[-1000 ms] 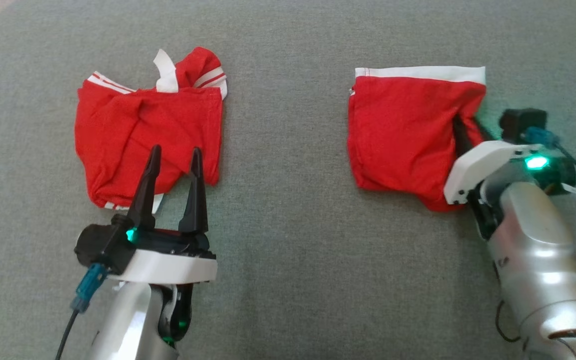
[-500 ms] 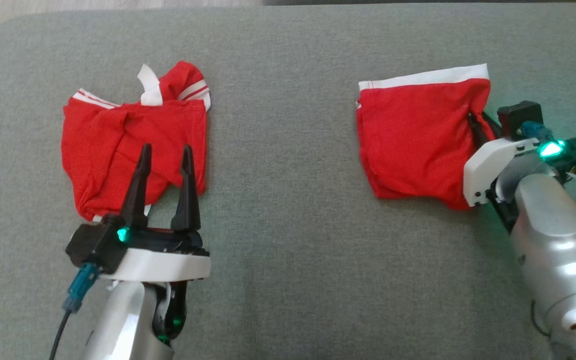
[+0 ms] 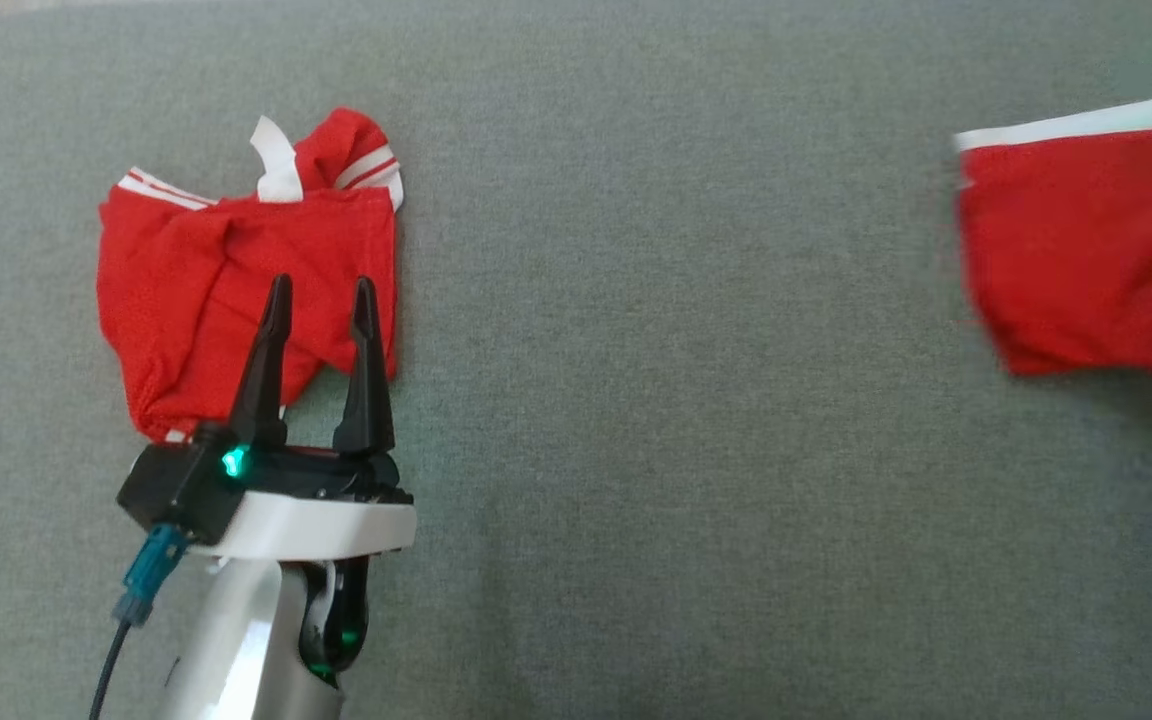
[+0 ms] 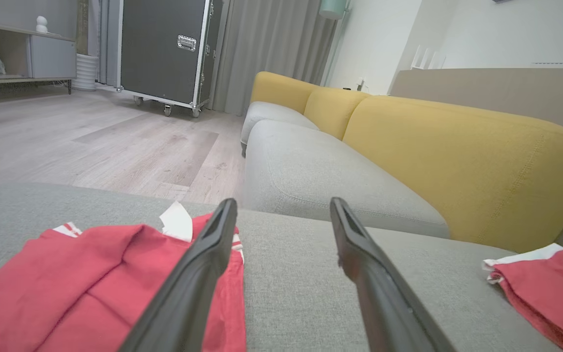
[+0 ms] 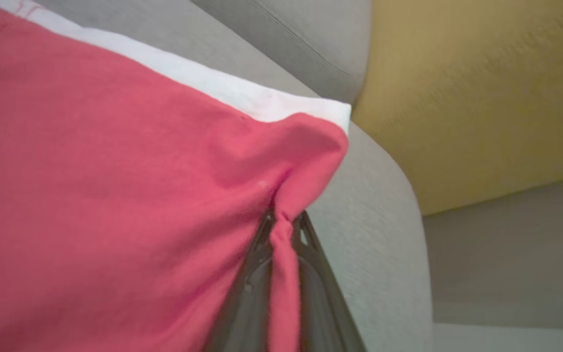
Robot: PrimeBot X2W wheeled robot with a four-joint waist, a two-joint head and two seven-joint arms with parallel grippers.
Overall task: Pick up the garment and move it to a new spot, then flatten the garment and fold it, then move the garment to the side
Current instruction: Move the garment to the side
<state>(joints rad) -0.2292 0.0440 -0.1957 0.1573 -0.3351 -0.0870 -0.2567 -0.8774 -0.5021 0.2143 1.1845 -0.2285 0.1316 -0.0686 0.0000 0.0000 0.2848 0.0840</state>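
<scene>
The right claw (image 5: 284,221) is closed on the folded red garment (image 3: 1086,250). In the right wrist view, a thin ridge of the cloth runs down between its two dark fingers. The pinch is on the side edge, just under the corner where the white band (image 5: 242,95) ends.

In the head view this garment lies at the far right of the grey cushion (image 3: 686,400), and part of it is cut by the picture's edge. Its white band runs along the far side, from left to right, so the long axis goes across the robot and not away from it. The right arm is clearly the nearer one, and the garment lies to the left of the held corner.

The left claw (image 3: 321,290) is wide open and holds nothing. It hangs over the near edge of a crumpled red garment (image 3: 186,290), well apart from the folded one.

The step in hand looks like the last one, carrying the folded piece to the side. A pull toward the robot's right would probably make the cloth trail behind the corner. Because only one corner is held, the layers may slide open on the cushion.
</scene>
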